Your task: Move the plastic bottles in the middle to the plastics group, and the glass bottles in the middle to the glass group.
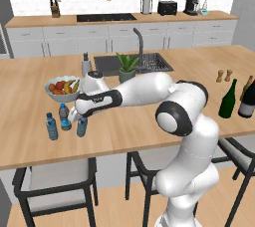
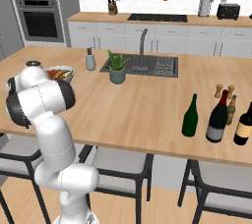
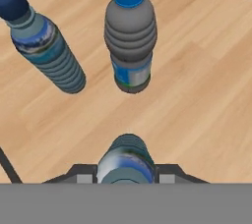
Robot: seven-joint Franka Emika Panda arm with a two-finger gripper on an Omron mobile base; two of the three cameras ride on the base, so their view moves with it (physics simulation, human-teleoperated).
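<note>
My gripper (image 1: 78, 119) (image 3: 125, 178) is shut on the small clear-bluish water bottle (image 1: 81, 127) (image 3: 125, 158), which is upright at the counter's left end. Just past it stand the plastics group's two bottles: the pale one with a blue cap (image 1: 52, 127) (image 3: 130, 39) and the darker-capped one (image 1: 64, 116) (image 3: 43, 47). Far to the right, the tall dark green wine bottle (image 1: 228, 99) (image 2: 190, 117) stands upright beside the glass group: the slim amber bottle (image 1: 246, 86) (image 2: 231, 110) and the two dark wine bottles with pale labels (image 1: 247, 100) (image 2: 217, 118).
A bowl of fruit (image 1: 50, 90) (image 2: 69, 72) sits just behind the small bottles. A potted plant (image 1: 127, 67), the sink (image 1: 133, 63) and a soap dispenser (image 1: 86, 64) lie mid-counter. Two wooden shakers (image 1: 224, 75) stand behind the glass bottles. Stools (image 1: 55, 181) line the counter's near edge.
</note>
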